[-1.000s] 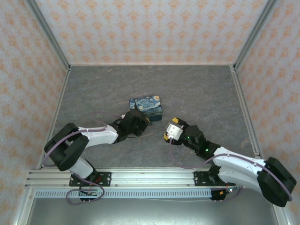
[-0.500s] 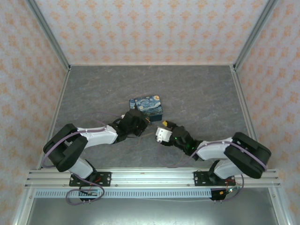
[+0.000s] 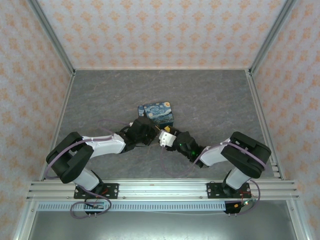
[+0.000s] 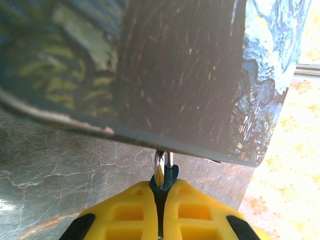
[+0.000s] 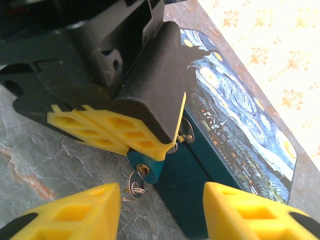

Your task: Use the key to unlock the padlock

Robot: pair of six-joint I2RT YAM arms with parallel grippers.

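Left gripper [image 4: 161, 200]: clenched on padlock [image 4: 164, 178], at tin [image 4: 175, 75] edge.
Right gripper [image 5: 162, 210]: released, fingers spread, near tin's side.

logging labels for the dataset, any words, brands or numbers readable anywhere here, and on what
No text can be read.
The tin bears only a swirly night-sky painting, no lettering.
The padlock, held by the left gripper, shows no marking I can make out.
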